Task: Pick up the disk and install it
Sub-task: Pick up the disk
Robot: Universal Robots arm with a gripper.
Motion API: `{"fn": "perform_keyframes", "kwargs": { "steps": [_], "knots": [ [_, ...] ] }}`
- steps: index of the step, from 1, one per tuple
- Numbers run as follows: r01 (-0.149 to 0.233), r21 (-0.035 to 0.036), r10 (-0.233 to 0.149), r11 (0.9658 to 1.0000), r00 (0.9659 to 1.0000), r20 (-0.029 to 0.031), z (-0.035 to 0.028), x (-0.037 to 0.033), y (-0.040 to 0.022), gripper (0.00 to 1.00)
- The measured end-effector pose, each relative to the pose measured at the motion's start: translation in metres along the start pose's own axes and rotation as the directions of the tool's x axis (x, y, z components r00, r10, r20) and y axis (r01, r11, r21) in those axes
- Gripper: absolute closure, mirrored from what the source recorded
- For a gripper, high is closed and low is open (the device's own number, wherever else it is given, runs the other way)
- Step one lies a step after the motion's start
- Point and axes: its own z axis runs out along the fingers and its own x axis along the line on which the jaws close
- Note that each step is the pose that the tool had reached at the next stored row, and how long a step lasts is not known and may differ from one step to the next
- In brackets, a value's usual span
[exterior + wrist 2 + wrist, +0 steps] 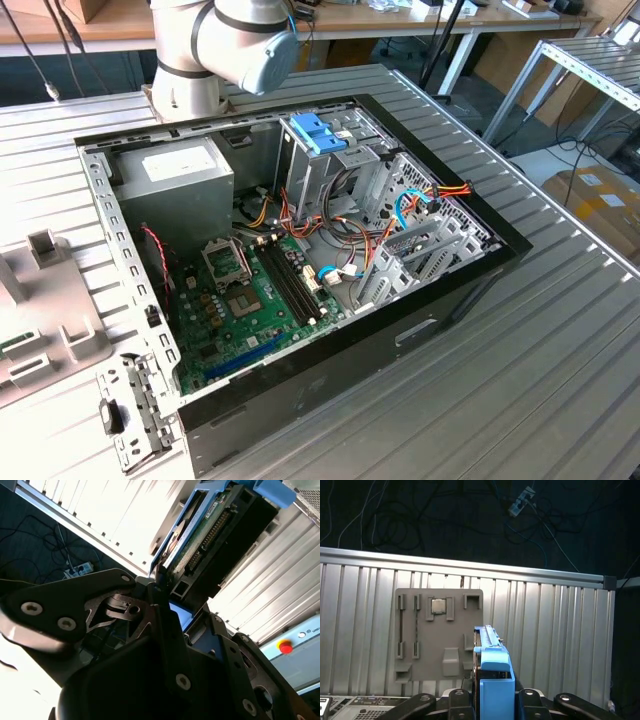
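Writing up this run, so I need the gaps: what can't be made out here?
1. Label of the disk: the first wrist view shows it edge-on in the tool, the second wrist view its circuit-board side.
2. The arm: cut off by the exterior view's top edge.
3. Free slots in the drive cages: cables cross them in the exterior view.
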Motion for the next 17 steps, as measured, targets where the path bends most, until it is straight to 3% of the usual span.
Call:
{"fn": "perform_keyframes", "kwargs": {
  "steps": [17],
  "knots": [
    [0.0, 0.0, 0.0, 1.0, 1.0, 0.0, -0.001, 0.0022, -0.018, 0.63]
  ]
}}
